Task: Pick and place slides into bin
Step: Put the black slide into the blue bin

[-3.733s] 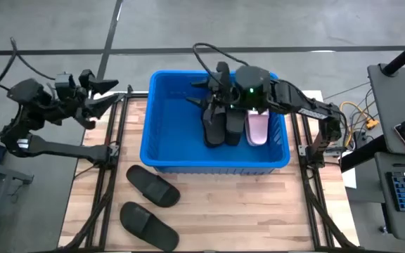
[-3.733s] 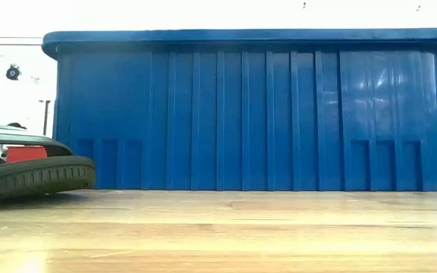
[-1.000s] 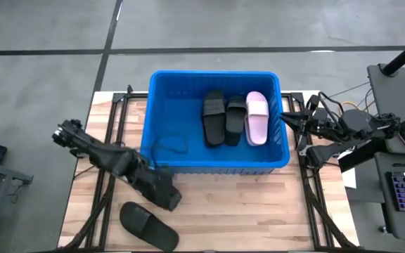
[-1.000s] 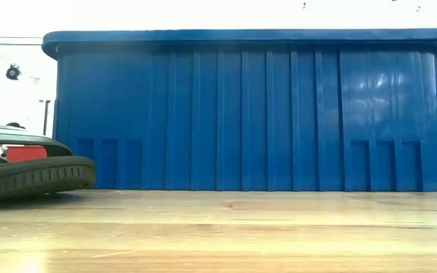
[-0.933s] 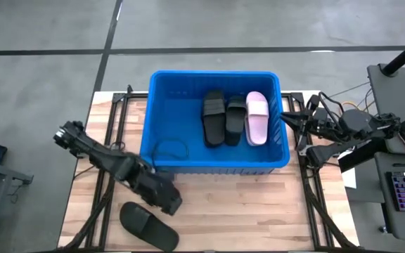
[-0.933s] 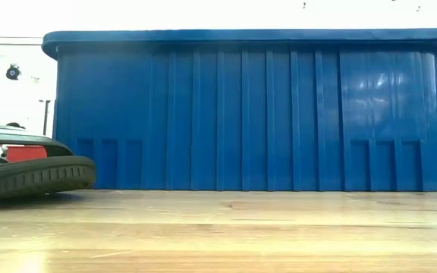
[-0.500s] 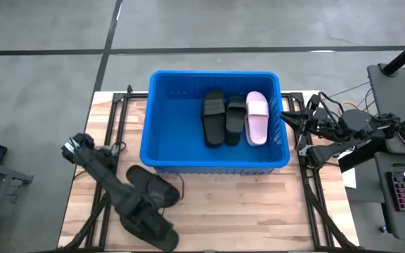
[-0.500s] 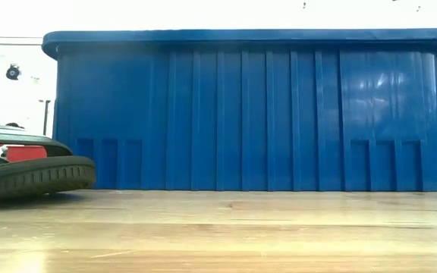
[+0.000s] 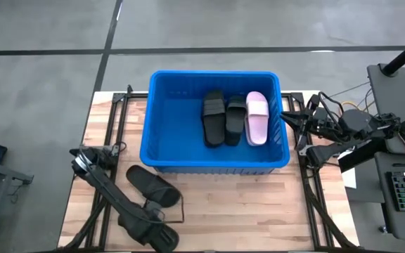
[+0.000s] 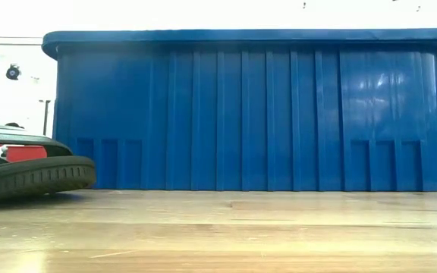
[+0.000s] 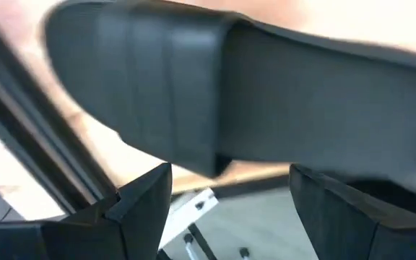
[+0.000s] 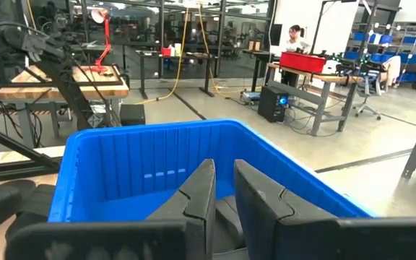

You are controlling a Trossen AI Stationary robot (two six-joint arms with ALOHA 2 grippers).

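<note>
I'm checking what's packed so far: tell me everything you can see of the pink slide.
The pink slide is pale pink, matte, rubber-looking, with one wide strap across it. It lies flat, sole down, on the floor of the blue bin, lengthwise front to back, near the bin's right wall. A black slide lies right beside it on its left, seemingly touching. The right gripper is near it, at the bin's right rim.
</note>
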